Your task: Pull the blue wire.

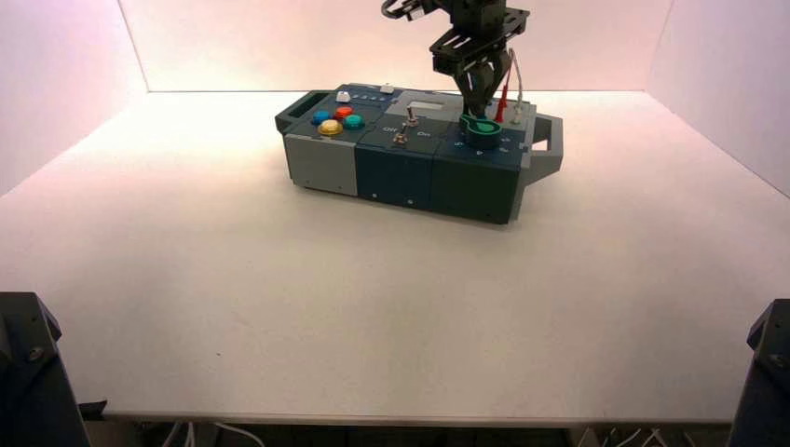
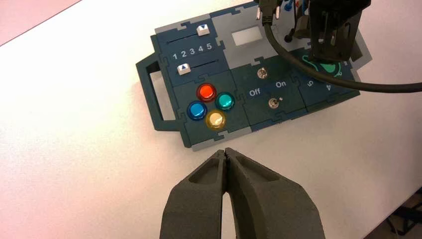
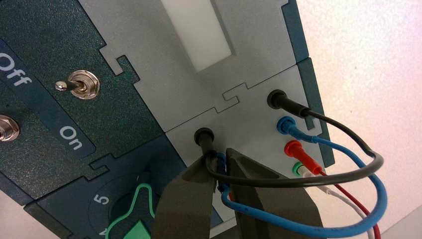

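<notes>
Right gripper (image 1: 477,109) is working at the box (image 1: 320,166), above the grey wire panel behind the green-marked knob (image 1: 483,132); its jaws are standing narrow, holding the near-row plug end of the blue wire (image 3: 303,229). The box is lying toward the bench's (image 1: 373,307) far edge. Jaws are straddling the plug low down, presumably because a grip there is passing the pull straight into the plug rather than bending the loose loop. The black wire (image 3: 293,182) is arching across the front of the jaws, its near plug (image 3: 205,141) sitting right beside them; judged a snag risk on lifting. The blue wire's other plug (image 3: 294,130) is seating in the far row, between the black wire's far plug (image 3: 291,105) and the red plug (image 3: 303,157), so that end is probably needing to come out too if full removal is wanted. Orientation: the blue wire's long axis is running across the box's width, from the knob-side row toward the far long edge; the far plug is pointing down into the panel, the loop bowing up and out. Left gripper (image 2: 225,151) is idling above the bench off the box's near long side, jaws closed together, holding nothing.
</notes>
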{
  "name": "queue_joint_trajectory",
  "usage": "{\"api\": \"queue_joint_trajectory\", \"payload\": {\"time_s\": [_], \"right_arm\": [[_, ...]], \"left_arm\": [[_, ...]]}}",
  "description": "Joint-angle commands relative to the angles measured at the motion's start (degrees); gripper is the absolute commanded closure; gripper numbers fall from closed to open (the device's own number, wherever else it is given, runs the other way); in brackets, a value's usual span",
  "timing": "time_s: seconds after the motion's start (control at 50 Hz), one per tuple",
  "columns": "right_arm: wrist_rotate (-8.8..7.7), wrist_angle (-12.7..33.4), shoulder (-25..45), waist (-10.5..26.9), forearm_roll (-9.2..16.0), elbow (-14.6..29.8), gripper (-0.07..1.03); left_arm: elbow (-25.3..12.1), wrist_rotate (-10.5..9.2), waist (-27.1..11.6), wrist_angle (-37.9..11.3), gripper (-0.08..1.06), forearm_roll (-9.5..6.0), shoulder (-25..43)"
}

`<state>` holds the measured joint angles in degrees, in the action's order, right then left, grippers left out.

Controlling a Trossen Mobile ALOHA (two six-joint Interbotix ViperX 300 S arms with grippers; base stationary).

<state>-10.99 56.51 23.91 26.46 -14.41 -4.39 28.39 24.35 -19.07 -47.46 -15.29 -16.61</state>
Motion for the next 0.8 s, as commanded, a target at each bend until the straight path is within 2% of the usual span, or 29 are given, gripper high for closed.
{"api": "queue_joint_trajectory", "payload": {"time_s": [0.02,0.8], "right_arm": [[-0.44,0.79,-3.08,-0.44,-1.14,3.43,0.98],[-0.88,3.60,-6.59,-0.35,-0.62,3.52,0.98]], "left_arm": [[-1.32,0.18,-0.09,0.18,1.01,-0.09,-0.70],[-1.49,0.18,-0.09,0.18,1.01,-0.09,-0.62]]}}
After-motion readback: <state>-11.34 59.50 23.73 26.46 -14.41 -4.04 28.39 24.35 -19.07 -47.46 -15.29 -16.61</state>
